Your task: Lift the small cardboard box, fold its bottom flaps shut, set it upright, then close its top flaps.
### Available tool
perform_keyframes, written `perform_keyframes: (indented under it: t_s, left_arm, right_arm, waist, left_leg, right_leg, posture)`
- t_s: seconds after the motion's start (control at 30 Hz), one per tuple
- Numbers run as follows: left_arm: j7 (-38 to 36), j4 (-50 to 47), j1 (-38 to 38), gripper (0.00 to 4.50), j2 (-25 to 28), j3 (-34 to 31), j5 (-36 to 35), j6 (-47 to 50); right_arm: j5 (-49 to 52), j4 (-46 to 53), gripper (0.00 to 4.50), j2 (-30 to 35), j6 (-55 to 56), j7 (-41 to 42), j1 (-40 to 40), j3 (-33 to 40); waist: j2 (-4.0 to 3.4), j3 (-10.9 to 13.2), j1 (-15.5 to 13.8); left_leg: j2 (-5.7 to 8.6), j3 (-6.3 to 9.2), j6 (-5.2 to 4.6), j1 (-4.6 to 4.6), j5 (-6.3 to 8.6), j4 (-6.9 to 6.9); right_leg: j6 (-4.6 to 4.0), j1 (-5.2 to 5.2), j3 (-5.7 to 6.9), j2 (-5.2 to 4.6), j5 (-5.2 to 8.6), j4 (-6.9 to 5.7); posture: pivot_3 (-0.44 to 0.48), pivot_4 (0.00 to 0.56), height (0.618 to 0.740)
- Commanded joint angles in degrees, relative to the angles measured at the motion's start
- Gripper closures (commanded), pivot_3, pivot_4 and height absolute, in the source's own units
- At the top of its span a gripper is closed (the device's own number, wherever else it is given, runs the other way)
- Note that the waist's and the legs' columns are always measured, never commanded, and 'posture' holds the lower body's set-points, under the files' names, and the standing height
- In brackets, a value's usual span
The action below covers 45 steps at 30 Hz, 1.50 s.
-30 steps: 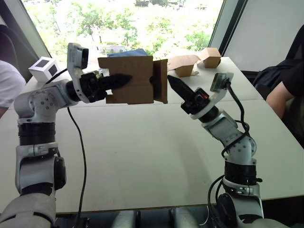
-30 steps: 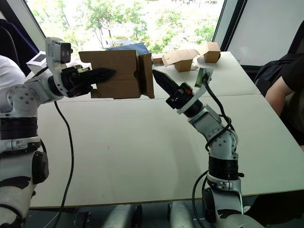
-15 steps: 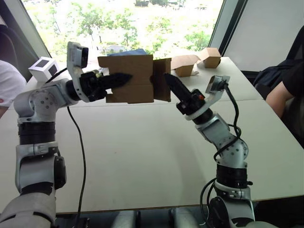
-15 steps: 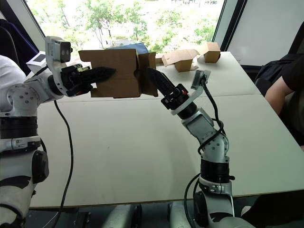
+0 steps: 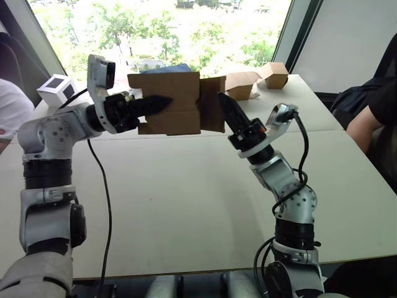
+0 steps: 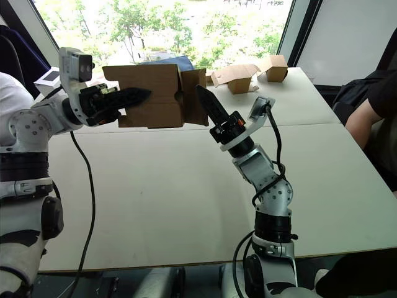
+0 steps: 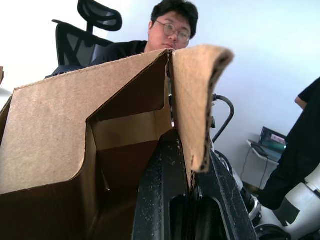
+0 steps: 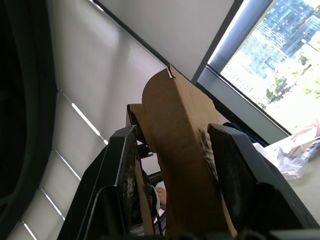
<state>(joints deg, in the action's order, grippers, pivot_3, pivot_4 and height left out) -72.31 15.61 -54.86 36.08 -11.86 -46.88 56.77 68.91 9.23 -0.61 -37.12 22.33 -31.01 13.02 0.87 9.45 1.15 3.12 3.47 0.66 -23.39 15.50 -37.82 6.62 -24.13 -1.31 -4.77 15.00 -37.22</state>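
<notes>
The small cardboard box (image 5: 167, 124) hangs on its side above the far part of the table. My left gripper (image 5: 162, 101) is shut on the box's side wall; the left wrist view shows its fingers (image 7: 167, 170) pinching that wall, with the brown hollow inside beside them. A short end flap (image 5: 212, 113) stands out from the box's right end, partly folded. My right gripper (image 5: 224, 104) points up at that flap. It is open in the right wrist view, with the flap (image 8: 175, 115) between its two fingers (image 8: 122, 165).
A white cube with black faces (image 5: 57, 89) sits at the far left of the white table (image 5: 186, 198), and a blue pouch (image 5: 177, 68) lies behind the box. Other cardboard boxes (image 5: 242, 85) (image 5: 276, 74) sit far right. People sit at both sides (image 5: 378, 105) (image 5: 9, 112).
My right gripper has opened at the box's right end, and the end flap now lies between its fingers. The left arm and box have held still.
</notes>
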Motion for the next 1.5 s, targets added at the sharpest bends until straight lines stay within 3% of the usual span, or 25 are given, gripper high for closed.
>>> perform_keyframes:
  t_s: [0.03,0.1,0.63,0.73,0.83,1.2,1.37,1.5]
  left_arm:
    - [-0.08,-1.19,-1.57,4.5,1.04,-0.74,-0.97,-0.4]
    - [-0.04,-1.12,-1.6,4.5,0.96,-0.7,-0.91,-0.45]
    - [-0.21,-0.29,-1.53,4.5,0.57,-0.41,-0.36,-1.23]
    - [-0.25,-0.2,-1.44,4.5,0.6,-0.41,-0.3,-1.34]
    - [-0.29,-0.17,-1.37,4.5,0.63,-0.41,-0.27,-1.44]
    - [-0.13,-0.38,-1.25,4.5,0.57,-0.47,-0.56,-1.61]
    - [-0.17,-0.38,-1.31,4.5,0.52,-0.44,-0.59,-1.64]
    - [-0.11,-0.37,-1.37,4.5,0.43,-0.49,-0.65,-1.63]
  right_arm:
    - [1.27,0.48,2.68,-0.81,0.94,-0.03,-0.93,0.0]
    - [1.51,0.36,3.24,-1.05,1.04,-0.07,-1.04,0.09]
    - [0.33,2.82,3.24,-2.02,1.66,1.64,0.53,-2.29]
    - [0.27,3.11,2.53,-1.83,1.86,2.39,0.74,-2.67]
    - [2.18,2.88,1.41,-1.74,1.21,2.5,0.83,-2.12]
    - [6.21,1.31,1.41,-2.47,1.56,-0.43,0.94,-0.3]
    - [5.8,0.92,2.79,-2.78,1.92,-1.12,0.97,-0.6]
    - [5.46,0.95,2.79,-3.5,2.11,-1.43,1.04,-1.27]
  waist:
    - [0.0,0.0,0.0]
    - [0.0,0.0,0.0]
    - [-0.01,0.0,0.02]
    - [-0.01,0.0,0.03]
    - [-0.01,0.0,0.04]
    - [-0.01,0.0,0.02]
    - [-0.01,0.0,0.0]
    - [0.0,0.0,0.02]
  left_leg:
    - [0.0,0.0,0.0,0.0,0.0,0.0]
    - [0.0,0.0,0.0,0.0,0.0,0.0]
    - [0.0,0.0,0.01,0.0,0.0,0.03]
    - [0.0,0.0,0.01,0.0,0.0,0.03]
    - [0.0,0.0,0.01,0.0,0.0,0.04]
    - [0.0,0.0,0.01,0.0,-0.01,0.04]
    - [0.0,0.0,0.02,0.0,-0.01,0.05]
    - [0.0,0.0,0.02,0.0,-0.01,0.05]
  right_leg:
    - [0.0,0.0,0.0,0.0,0.0,0.0]
    - [0.0,-0.01,0.0,0.0,0.0,0.0]
    - [0.0,-0.02,-0.01,0.0,0.0,0.0]
    - [0.0,-0.02,-0.01,0.0,0.0,0.0]
    - [0.0,-0.03,-0.01,0.01,0.0,0.0]
    - [0.0,-0.03,-0.01,0.0,0.0,0.0]
    - [0.0,-0.04,-0.01,0.0,0.0,0.0]
    - [0.0,-0.04,-0.01,0.0,0.0,0.0]
  posture:
    - [0.0,0.15,0.74]
    - [0.0,0.15,0.74]
    - [0.0,0.15,0.74]
    - [0.0,0.15,0.74]
    - [0.0,0.15,0.74]
    - [0.0,0.15,0.74]
    - [0.0,0.15,0.74]
    - [0.0,0.15,0.74]
